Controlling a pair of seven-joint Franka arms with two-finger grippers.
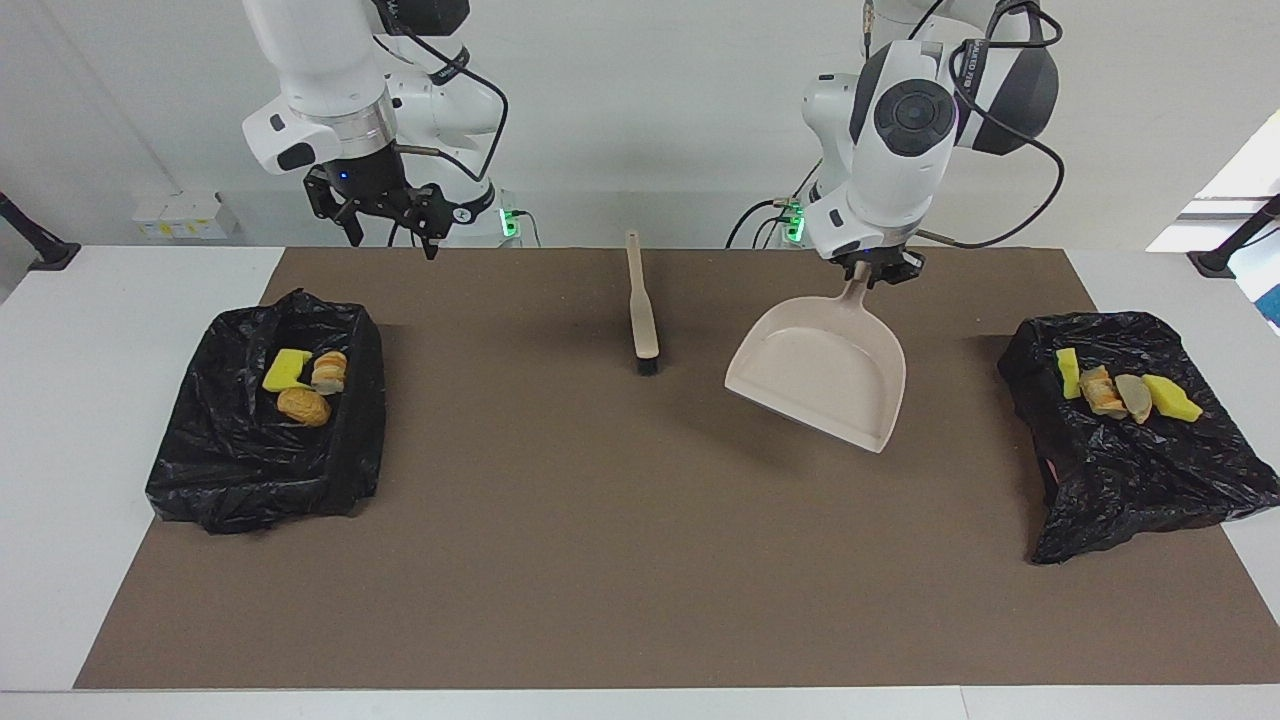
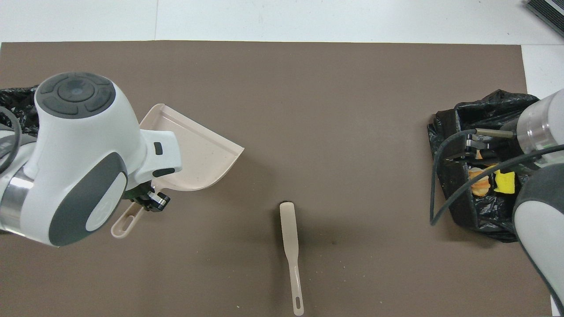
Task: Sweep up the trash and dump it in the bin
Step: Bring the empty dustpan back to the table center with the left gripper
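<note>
dustpan [image 1: 822, 372] handle toward robots; mouth away | tilt unclear

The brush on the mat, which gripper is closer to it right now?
Left. The left gripper, holding the dustpan, hangs well to the left of the brush; the right gripper is up over the mat's edge by the bin.

Left gripper [image 2: 147, 200] clamped on the dustpan [image 2: 194, 154] handle, pan raised over the brown mat [image 2: 308, 110], mouth pointing to about 2 o'clock. Brush [image 2: 291, 246] flat on the mat at mid-table, at 4 o'clock from the pan, handle toward the robots. Right gripper [image 2: 462, 147] over the black-bagged bin [image 2: 458, 198] at the right arm's end; yellow and orange trash [image 2: 489, 181] inside.
</note>
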